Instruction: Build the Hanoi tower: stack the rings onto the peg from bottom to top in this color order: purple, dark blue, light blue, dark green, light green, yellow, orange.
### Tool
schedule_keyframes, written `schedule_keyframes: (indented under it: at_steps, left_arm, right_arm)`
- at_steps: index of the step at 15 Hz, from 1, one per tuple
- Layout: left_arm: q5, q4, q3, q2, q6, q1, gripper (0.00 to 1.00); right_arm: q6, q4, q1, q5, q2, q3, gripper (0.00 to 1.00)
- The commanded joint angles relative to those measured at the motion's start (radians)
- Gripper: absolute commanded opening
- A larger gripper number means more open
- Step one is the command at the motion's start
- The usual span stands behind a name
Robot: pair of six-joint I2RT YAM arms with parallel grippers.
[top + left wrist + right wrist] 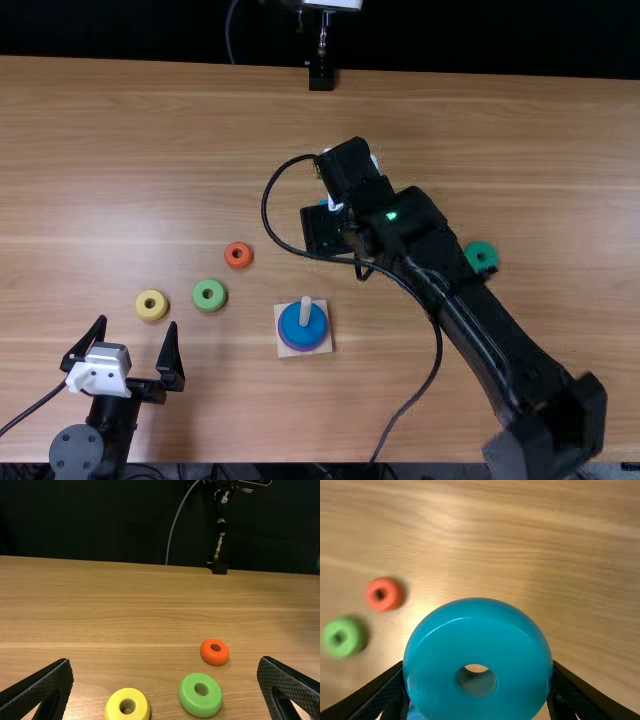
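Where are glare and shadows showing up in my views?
Right wrist view: thin highlights on the light blue ring, glare on the table between it and the orange ring; top view: soft shadow just right of the left arm.

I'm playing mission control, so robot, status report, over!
Right end effector shut on light blue ring. Left end effector open, empty. Peg tip sticks up above dark blue ring, unblocked.

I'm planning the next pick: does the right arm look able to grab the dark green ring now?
Probably not: the right gripper is shut on the light blue ring, which would have to go down first. The dark green ring itself lies loose on the table.
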Motion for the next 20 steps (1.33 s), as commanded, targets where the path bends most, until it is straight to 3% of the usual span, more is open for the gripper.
schedule_keyframes:
  at_steps: [1,5,6,13,20]
  left_arm:
    - [0.011,-0.036,-0.017,-0.012,0.008,0.009,1.0]
    - [0.011,-0.036,-0.017,-0.012,0.008,0.009,1.0]
    - [0.011,-0.036,-0.017,-0.012,0.008,0.009,1.0]
    - [0.011,-0.036,-0.017,-0.012,0.008,0.009,1.0]
    - [0.011,-0.036,-0.017,-0.012,0.008,0.009,1.0]
  right_arm:
    - [-0.025,-0.06,0.034,-0.009,-0.028,0.039,0.0]
    - [-0.038,-0.251,0.141,-0.005,-0.126,0.098,0.0]
    - [-0.049,-0.271,0.158,-0.005,-0.148,0.098,0.0]
    - [-0.049,-0.304,0.246,-0.002,-0.176,0.042,0.0]
    - [-0.041,-0.29,0.244,-0.002,-0.171,0.018,0.0]
